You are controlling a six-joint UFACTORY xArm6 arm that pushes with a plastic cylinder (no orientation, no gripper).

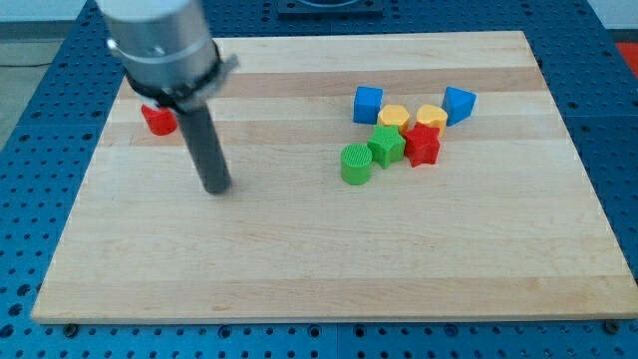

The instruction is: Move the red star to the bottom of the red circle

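Wooden board [299, 269]; my tip [217, 187] upright, near red circle [158, 120].

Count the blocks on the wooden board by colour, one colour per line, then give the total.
Red: 2, the red circle partly behind the arm and the red star
Blue: 2, and
Yellow: 2, and
Green: 2, and
Total: 8

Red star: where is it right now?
The red star sits right of centre on the board, in the cluster, touching the green block on its left and just below the yellow blocks; my tip is far left.
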